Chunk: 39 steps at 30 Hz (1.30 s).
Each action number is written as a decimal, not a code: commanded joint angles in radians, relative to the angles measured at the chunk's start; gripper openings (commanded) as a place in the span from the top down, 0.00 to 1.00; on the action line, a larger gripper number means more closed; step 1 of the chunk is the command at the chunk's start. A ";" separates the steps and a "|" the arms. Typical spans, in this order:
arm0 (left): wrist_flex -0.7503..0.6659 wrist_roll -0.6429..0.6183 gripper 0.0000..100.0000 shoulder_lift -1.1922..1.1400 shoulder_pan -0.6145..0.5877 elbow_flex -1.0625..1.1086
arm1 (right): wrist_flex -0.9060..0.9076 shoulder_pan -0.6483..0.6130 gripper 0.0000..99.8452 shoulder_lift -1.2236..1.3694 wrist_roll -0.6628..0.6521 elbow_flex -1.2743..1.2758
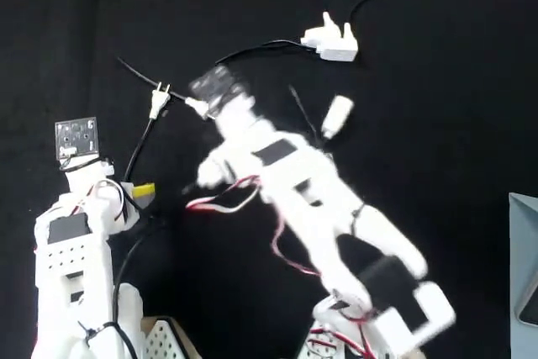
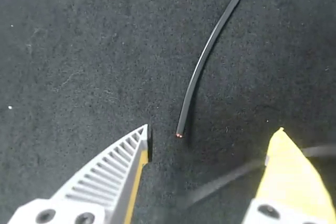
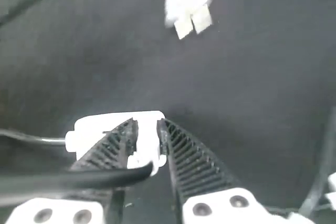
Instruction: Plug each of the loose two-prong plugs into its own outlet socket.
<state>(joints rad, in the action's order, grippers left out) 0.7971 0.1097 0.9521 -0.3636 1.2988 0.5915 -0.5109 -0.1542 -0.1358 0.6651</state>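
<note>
A white outlet block [image 1: 332, 41] lies at the table's far side with a black cable running to it. My right gripper [image 1: 212, 94] [image 3: 147, 127] is stretched toward the middle left, its fingers nearly together on a small white plug [image 3: 113, 132] [image 1: 197, 107] whose thin cable trails off to the side. Just beyond it lies a second white plug [image 1: 158, 102] [image 3: 186, 3], two flat prongs showing. Another white outlet block rests right of the arm. My left gripper [image 1: 134, 192] [image 2: 212, 140] stands open near the left front, above the cut end of a black cable [image 2: 180, 132].
Black cables [image 1: 139, 149] cross the black cloth between the plugs and the left arm. A small grey plate with holes [image 1: 77, 136] stands at the left. A blue-grey box [image 1: 525, 266] sits at the right edge. Red and white wires [image 1: 227, 202] hang beside the right arm.
</note>
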 commanded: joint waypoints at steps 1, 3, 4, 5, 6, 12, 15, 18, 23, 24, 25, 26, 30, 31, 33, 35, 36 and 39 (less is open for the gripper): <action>-0.020 -0.003 0.65 0.017 0.008 -0.010 | 0.005 0.109 0.99 -0.128 0.012 -0.090; -0.020 -0.003 0.65 0.017 0.008 -0.010 | -0.018 0.173 0.99 -0.139 0.012 -0.136; -0.020 -0.003 0.65 0.017 0.008 -0.010 | -0.038 0.204 0.99 -0.136 0.012 -0.156; -0.020 -0.003 0.65 0.017 0.008 -0.010 | -0.069 0.238 0.99 -0.127 0.012 -0.171; -0.020 -0.003 0.65 0.017 0.008 -0.010 | -0.104 0.270 0.99 -0.111 0.012 -0.185; -0.020 -0.003 0.65 0.017 0.008 -0.010 | -0.278 0.404 0.99 0.054 0.012 -0.282; -0.020 -0.003 0.65 0.017 0.008 -0.010 | -0.311 0.451 0.99 0.160 0.012 -0.355; -0.020 -0.003 0.65 0.017 0.008 -0.010 | -0.305 0.482 0.99 0.262 0.012 -0.438; -0.020 -0.003 0.65 0.017 0.010 -0.010 | -0.305 0.489 0.99 0.360 0.012 -0.486; -0.020 -0.003 0.65 0.017 0.010 -0.010 | -0.304 0.486 0.99 0.367 0.012 -0.486; -0.020 -0.003 0.65 0.017 0.010 -0.010 | -0.302 0.486 0.97 0.371 0.012 -0.486; -0.020 -0.003 0.65 0.017 0.010 -0.010 | -0.290 0.485 0.95 0.371 0.012 -0.486; -0.020 -0.003 0.65 0.015 0.012 -0.010 | -0.192 0.485 0.86 0.369 0.012 -0.513; -0.020 -0.003 0.65 0.015 0.012 -0.010 | -0.160 0.485 0.86 0.369 0.012 -0.524; -0.020 -0.003 0.65 0.015 0.012 -0.010 | -0.086 0.486 0.86 0.369 0.012 -0.556; -0.020 -0.003 0.65 0.014 0.012 -0.010 | 0.011 0.488 0.86 0.358 0.021 -0.593; -0.020 -0.003 0.65 0.014 0.012 -0.010 | 0.063 0.488 0.86 0.346 0.038 -0.608; -0.020 -0.003 0.65 0.014 0.012 -0.010 | 0.227 0.485 0.86 0.298 0.069 -0.634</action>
<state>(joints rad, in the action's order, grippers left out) 0.7971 0.1097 0.9521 -0.3636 1.2988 0.6836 -0.0322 0.2248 -0.0882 0.1036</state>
